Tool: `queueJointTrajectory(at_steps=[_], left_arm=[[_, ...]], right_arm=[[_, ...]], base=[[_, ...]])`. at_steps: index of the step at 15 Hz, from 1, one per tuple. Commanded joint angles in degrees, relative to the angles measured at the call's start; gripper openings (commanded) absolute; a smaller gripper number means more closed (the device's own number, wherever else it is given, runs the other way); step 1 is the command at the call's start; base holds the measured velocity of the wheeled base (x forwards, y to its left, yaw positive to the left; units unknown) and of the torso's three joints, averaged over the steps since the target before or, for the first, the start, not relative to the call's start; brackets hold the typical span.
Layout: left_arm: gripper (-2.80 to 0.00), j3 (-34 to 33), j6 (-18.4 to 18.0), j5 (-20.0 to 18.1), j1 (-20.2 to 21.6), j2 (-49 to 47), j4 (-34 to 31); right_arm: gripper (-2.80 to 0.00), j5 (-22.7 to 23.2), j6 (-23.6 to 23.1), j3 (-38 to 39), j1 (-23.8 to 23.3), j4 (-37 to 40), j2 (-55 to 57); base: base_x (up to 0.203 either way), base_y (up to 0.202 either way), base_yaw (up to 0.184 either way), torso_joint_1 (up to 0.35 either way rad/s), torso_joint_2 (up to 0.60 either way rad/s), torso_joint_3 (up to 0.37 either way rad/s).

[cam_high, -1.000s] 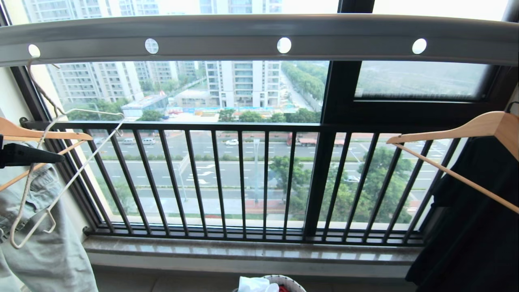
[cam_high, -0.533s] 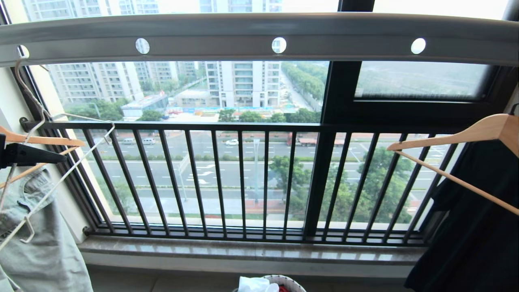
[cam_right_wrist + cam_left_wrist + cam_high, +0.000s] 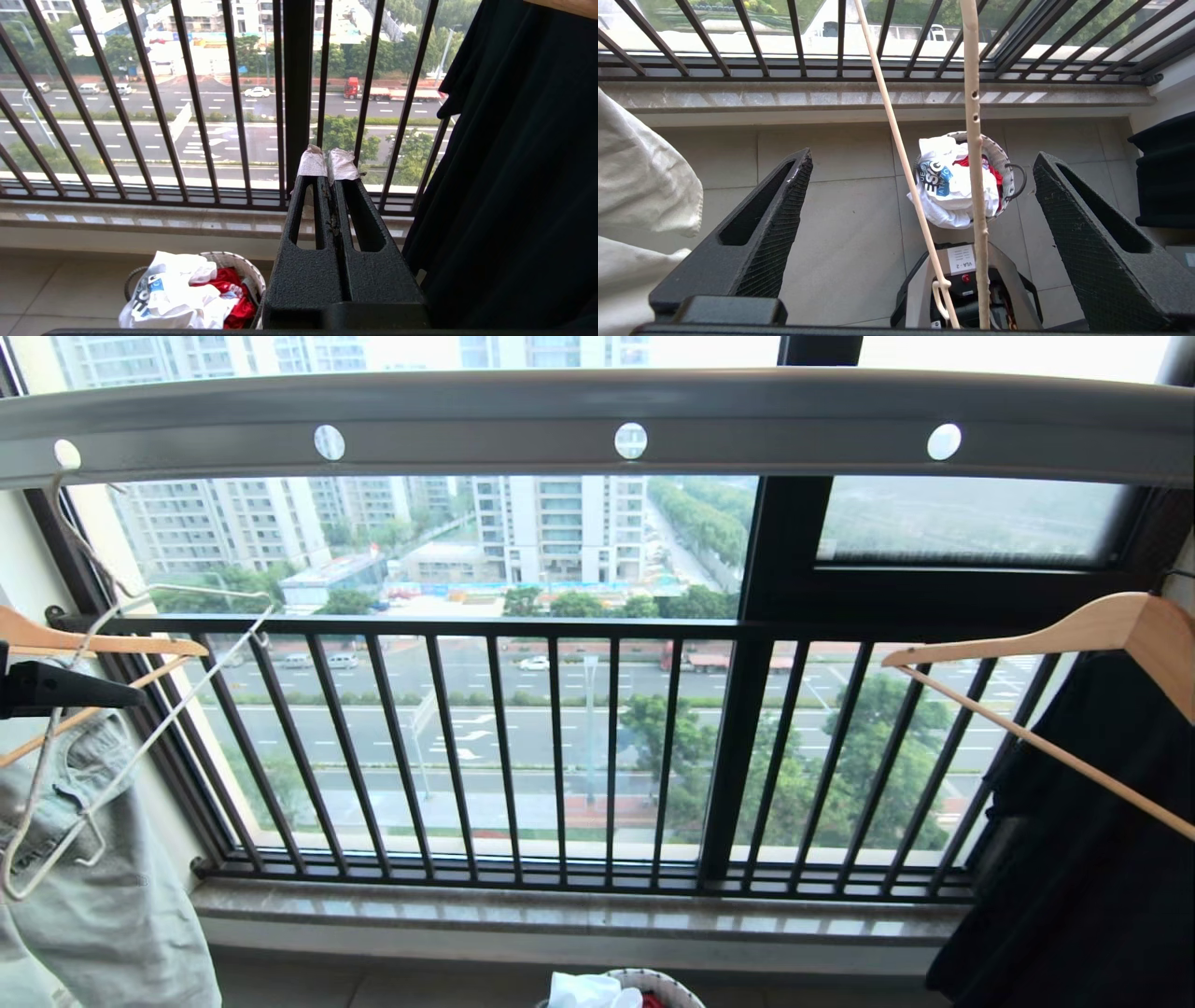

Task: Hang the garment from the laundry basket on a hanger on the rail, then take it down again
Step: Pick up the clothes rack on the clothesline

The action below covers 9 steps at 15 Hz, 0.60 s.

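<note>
Hanger (image 3: pixel 121 709) first, that's the step I judge I'm on: the thin cream wire one dangles from the rail (image 3: pixel 597 415) at about nine o'clock in my head view, and both its wires cross the gap of my left pincer (image 3: pixel 920 200), which is spread wide and holds nothing yet. Right pincer (image 3: pixel 328 163) is parked low, pressed shut and empty. Garment (image 3: pixel 952 186) lies bunched in the laundry basket (image 3: pixel 1008 168) on the floor, at six o'clock below the window. Next I'd need to close on a wire, cleanly, then unhook it from the rail.
</note>
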State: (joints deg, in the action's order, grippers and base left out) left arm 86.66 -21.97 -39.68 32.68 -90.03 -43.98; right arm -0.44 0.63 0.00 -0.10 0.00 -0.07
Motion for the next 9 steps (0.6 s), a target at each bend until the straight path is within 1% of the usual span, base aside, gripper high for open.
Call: queueJointTrajectory(at_steps=[1,3,4,6,7,9], left_arm=[[0.0,0.0,0.0,-0.2,0.0,-0.2,-0.2],[0.0,0.1,0.3,0.0,-0.1,-0.3,-0.2],[0.0,0.3,0.3,0.8,-0.1,-0.4,-0.2],[0.0,0.6,1.1,5.1,-1.3,-0.5,0.0],[0.0,0.2,2.7,6.2,-1.7,-0.5,2.2],[0.0,-0.2,6.5,6.7,-2.2,-0.2,5.5]], right_arm=[[-2.8,0.0,0.0,0.0,0.0,0.0,0.1],[-2.8,0.0,0.0,0.0,0.0,0.0,0.1],[-2.8,0.0,0.0,0.0,-0.1,0.0,0.1],[-2.8,0.0,0.0,0.0,0.0,0.0,0.1],[-2.8,0.0,0.0,0.0,0.0,0.0,0.1],[-2.8,0.0,0.0,0.0,0.0,0.0,0.1]], base=[[0.0,0.0,0.0,0.0,0.0,0.0],[0.0,0.0,0.0,0.0,0.0,0.0],[0.0,0.0,0.0,0.0,0.0,0.0],[0.0,0.0,0.0,0.0,0.0,0.0],[0.0,0.0,0.0,0.0,0.0,0.0],[0.0,0.0,0.0,0.0,0.0,0.0]])
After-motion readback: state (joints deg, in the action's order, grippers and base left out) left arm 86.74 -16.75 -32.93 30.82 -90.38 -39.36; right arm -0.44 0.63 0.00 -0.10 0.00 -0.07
